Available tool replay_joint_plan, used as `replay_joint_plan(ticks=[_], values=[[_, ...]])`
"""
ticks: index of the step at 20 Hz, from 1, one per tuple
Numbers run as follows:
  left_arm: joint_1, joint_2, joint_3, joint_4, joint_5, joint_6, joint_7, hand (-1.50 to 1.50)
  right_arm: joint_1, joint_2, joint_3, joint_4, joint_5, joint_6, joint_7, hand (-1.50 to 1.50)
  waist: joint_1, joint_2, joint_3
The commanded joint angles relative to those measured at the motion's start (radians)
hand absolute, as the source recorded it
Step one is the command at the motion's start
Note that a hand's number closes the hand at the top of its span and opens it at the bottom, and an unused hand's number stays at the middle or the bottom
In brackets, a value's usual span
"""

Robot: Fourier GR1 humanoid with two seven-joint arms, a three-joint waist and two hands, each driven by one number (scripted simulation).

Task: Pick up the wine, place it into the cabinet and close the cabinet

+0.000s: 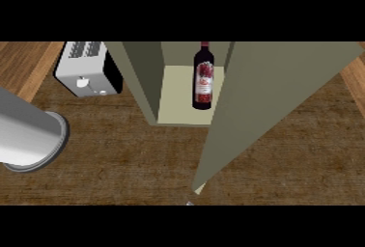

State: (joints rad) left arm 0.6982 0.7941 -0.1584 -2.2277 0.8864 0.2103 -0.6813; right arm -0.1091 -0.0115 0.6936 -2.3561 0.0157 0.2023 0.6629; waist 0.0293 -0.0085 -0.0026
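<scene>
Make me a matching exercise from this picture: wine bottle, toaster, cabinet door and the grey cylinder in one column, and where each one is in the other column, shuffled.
Things:
1. wine bottle
2. toaster
3. cabinet door
4. grey cylinder

Places:
A. at the view's left edge, on the counter
B. standing inside the cabinet, on its pale floor
C. swung open, reaching toward the view's lower edge
D. on the counter, left of the cabinet

Pairs: 1-B, 2-D, 3-C, 4-A
</scene>
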Motion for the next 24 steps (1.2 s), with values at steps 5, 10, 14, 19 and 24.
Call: replay_joint_plan(ticks=[5, 10, 14, 19, 24], values=[[0.062, 0.036, 0.202, 0.066, 0.116, -0.194, 0.017, -1.5, -0.397, 0.011, 0.031, 0.238, 0.043, -0.289, 0.036, 1.5, 0.008, 0.007, 0.0], [0.105, 0.006, 0.225, -0.008, 0.104, -0.194, 0.066, -1.5, -0.578, 0.011, -0.011, 0.403, 0.039, -0.405, 0.034, 1.5, 0.001, 0.006, 0.002], [0.141, 0.0, 0.301, -0.028, 0.141, -0.24, 0.097, -1.5, -0.696, 0.012, -0.123, 0.578, -0.021, -0.396, -0.05, 1.5, 0.007, 0.009, 0.002], [0.176, -0.009, 0.358, -0.011, 0.143, -0.327, 0.138, -1.5, -0.77, 0.012, -0.222, 0.741, -0.015, -0.356, -0.115, 1.5, 0.004, 0.008, 0.002], [0.112, -0.054, 0.254, -0.039, 0.057, -0.269, 0.193, -1.5, -0.848, 0.005, -0.334, 0.9, -0.017, -0.294, -0.216, 1.5, -0.01, 0.011, 0.002]])
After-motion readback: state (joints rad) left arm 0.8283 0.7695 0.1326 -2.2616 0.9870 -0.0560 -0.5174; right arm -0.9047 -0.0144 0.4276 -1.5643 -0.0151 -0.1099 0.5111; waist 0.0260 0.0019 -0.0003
